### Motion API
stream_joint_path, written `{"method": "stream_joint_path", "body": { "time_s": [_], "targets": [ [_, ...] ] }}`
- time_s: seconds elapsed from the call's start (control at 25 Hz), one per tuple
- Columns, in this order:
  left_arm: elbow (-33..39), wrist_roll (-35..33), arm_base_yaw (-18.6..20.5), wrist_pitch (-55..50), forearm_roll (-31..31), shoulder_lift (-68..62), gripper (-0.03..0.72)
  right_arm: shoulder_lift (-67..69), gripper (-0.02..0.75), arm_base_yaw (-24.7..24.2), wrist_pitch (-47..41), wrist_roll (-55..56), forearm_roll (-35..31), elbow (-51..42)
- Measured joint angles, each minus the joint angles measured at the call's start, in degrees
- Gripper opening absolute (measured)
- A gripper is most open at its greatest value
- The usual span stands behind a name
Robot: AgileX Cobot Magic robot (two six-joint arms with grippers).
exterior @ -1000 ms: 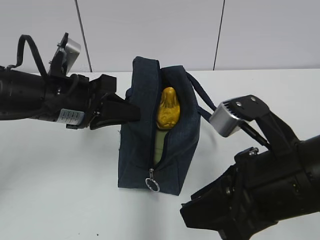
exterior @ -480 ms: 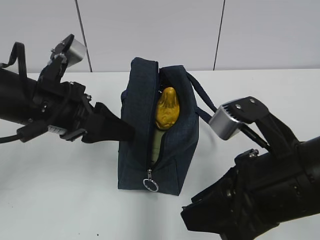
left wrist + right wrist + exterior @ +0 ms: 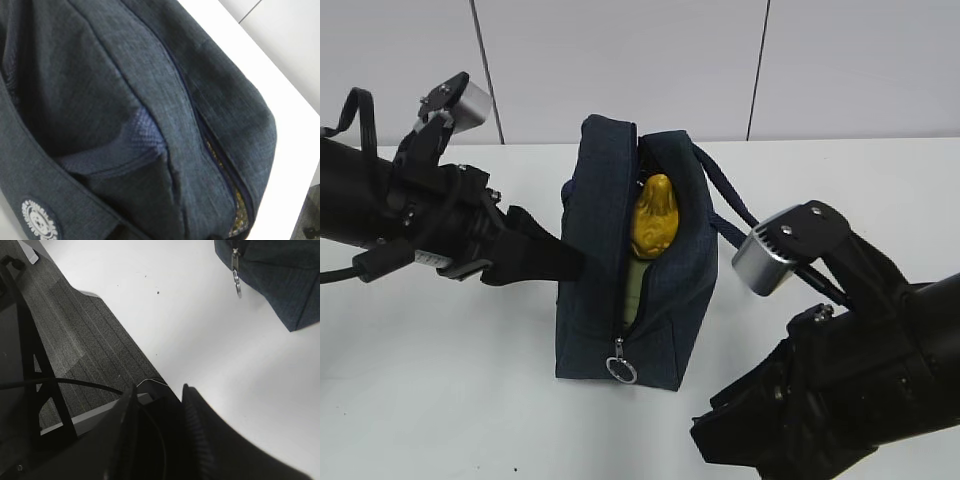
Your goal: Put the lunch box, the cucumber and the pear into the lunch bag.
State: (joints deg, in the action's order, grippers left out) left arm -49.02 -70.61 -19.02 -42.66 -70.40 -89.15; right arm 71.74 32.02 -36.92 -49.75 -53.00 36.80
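The navy lunch bag [image 3: 595, 300] stands upright mid-table with its top zipper open. The yellow pear [image 3: 653, 218] sits in the mouth. Below it shows a pale green strip, the lunch box [image 3: 633, 290]. The cucumber is hidden. My left gripper [image 3: 570, 262] points at the bag's left wall, its tips at the fabric. The left wrist view is filled by the lunch bag [image 3: 125, 100], with a sliver of pear [image 3: 241, 210] in the zipper gap; no jaws show. My right gripper [image 3: 160, 387] hovers over the table's front edge, open and empty, to the front right of the bag [image 3: 280, 275].
The bag's metal ring pull [image 3: 621, 370] hangs at the near end of the zipper, and also shows as the ring pull [image 3: 236, 277] in the right wrist view. The loop handle [image 3: 720, 195] hangs to the bag's right. Grey carpet [image 3: 75, 340] lies beyond the white table's [image 3: 200, 330] edge.
My left gripper came off the bag's upper left edge and dropped lower and back. The bag's mouth widened a little. The right arm shifted slightly.
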Motion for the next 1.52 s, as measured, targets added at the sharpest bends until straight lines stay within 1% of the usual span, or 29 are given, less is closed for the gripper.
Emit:
{"method": "stream_joint_path", "body": {
  "time_s": [0.2,0.32,0.56,0.64,0.76,0.8,1.0,1.12,1.2,1.32,1.52],
  "targets": [
    [0.0,-0.1,0.0,0.8,-2.3,0.0,0.298,0.0,0.243,0.0,0.1,0.0,0.0,0.0],
    [0.0,-0.1,0.0,2.2,-3.0,0.0,0.272,0.0,0.243,0.0,0.1,-0.1,0.0,0.0],
    [0.0,-0.2,0.0,2.6,-3.5,0.0,0.178,0.0,0.243,0.0,0.1,-0.1,-0.3,0.0],
    [0.0,-0.2,0.0,2.7,-3.6,0.0,0.132,0.0,0.243,0.0,0.2,-0.4,-0.9,0.0],
    [0.0,-0.2,-0.1,2.7,-3.6,0.0,0.021,0.0,0.243,0.0,0.3,-1.2,-1.3,0.0],
    [0.0,-0.2,-0.1,2.7,-3.7,0.0,0.004,0.1,0.243,0.0,0.3,-1.6,-1.3,0.0],
    [0.0,-0.2,-0.1,2.2,-3.7,0.0,-0.013,0.5,0.243,0.0,1.8,-8.6,-2.5,0.0],
    [0.0,-0.2,-0.1,1.6,-3.9,0.0,-0.013,0.5,0.243,0.0,5.1,-13.3,-6.5,0.0],
    [0.0,-0.2,-0.1,1.7,-4.3,0.0,-0.015,0.7,0.243,0.0,6.7,-15.3,-10.8,0.0],
    [0.0,-0.2,-0.1,1.6,-4.6,0.0,-0.015,1.8,0.242,0.0,7.7,-16.9,-16.5,0.0],
    [0.0,-0.2,-0.1,1.6,-4.7,0.0,-0.015,5.2,0.241,-0.6,10.4,-19.0,-22.6,0.0]
  ]
}}
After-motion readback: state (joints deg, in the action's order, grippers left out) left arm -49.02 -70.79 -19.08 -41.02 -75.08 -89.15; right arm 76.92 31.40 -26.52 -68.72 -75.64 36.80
